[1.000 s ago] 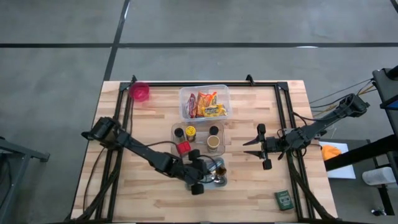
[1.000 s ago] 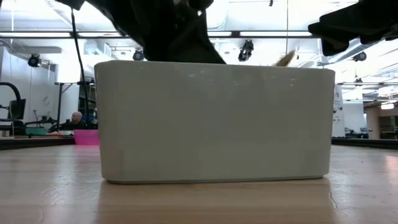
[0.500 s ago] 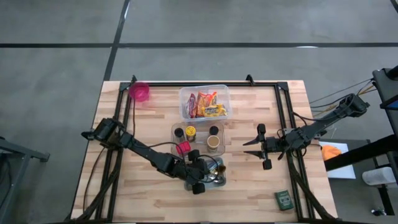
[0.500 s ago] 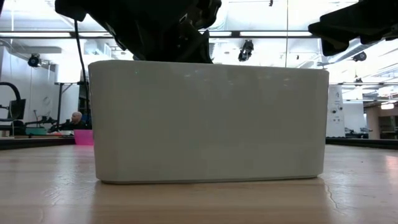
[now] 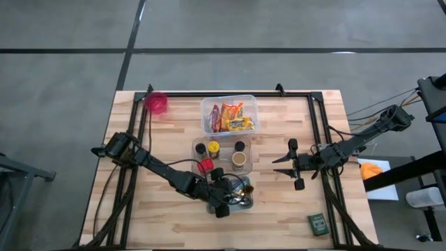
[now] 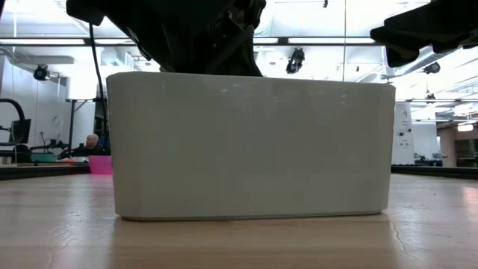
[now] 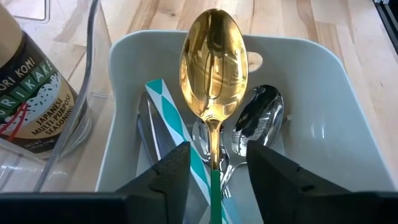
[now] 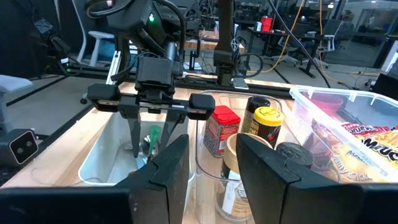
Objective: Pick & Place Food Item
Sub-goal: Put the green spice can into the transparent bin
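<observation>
Gold spoon (image 7: 213, 66) w/ a green handle lies in the white bin (image 7: 311, 130), bowl up, on top of the silver spoons (image 7: 258, 121) & a teal-white striped straw (image 7: 180, 134). My left gripper (image 7: 214, 168) hangs right over it, fingers parted either side of the handle, not pinching it. Seasoning jar (image 7: 34, 93) sits just beside the bin in a clear tray. My right gripper (image 5: 293, 165) waits well apart over bare wood, fingers part-way apart, holding nothing. Snack tub (image 5: 229, 114) is farther back.
</observation>
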`<state>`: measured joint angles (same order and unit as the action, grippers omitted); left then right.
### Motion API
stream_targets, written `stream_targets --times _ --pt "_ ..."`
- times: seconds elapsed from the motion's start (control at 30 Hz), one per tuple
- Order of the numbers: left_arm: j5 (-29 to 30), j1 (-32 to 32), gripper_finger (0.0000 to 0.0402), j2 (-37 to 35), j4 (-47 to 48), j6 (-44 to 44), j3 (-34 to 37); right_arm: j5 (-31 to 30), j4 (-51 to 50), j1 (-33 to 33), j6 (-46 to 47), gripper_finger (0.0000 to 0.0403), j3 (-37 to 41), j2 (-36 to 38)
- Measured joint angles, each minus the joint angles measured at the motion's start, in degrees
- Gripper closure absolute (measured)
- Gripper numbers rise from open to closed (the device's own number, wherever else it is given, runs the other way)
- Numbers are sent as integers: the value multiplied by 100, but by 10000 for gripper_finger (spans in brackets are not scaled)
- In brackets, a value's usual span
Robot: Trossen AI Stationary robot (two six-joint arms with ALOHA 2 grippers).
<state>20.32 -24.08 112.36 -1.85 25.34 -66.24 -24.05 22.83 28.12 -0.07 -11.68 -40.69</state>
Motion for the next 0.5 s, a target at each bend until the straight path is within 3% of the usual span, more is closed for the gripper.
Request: stream_targets --times 0.5 --pt "-87 -9 238 -90 0 28 2 2 0 0 -1 273 0 0"
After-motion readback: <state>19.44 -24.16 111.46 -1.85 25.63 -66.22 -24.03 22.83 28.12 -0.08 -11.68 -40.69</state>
